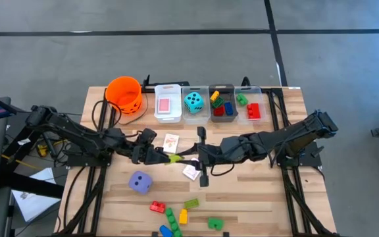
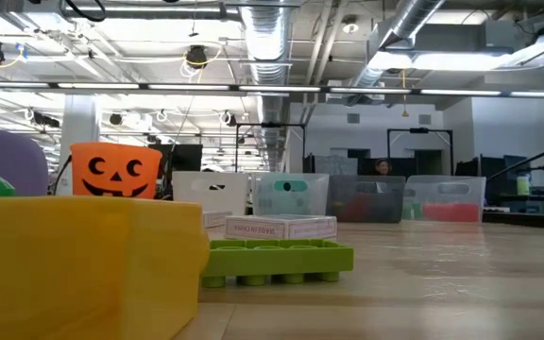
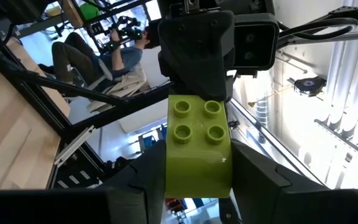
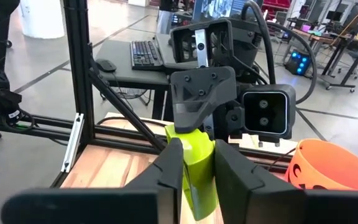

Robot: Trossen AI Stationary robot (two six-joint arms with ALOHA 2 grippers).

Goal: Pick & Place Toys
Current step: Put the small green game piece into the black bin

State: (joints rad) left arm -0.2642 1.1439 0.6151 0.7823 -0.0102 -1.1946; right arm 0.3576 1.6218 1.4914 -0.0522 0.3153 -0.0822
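Both grippers' fingers are clamped on the lime-green brick (image 3: 198, 146) mid-handover; I'd release the left gripper (image 1: 158, 157) only once the right gripper (image 1: 191, 158) holds firm

Both arms reach in high over the middle of the table, wrists level, tips meeting. The left gripper (image 1: 170, 158) and the right gripper (image 1: 184, 160) each pinch the same lime brick (image 3: 197, 146) from opposite ends.

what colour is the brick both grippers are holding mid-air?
Lime green, a four-stud brick; the left wrist view shows it best.
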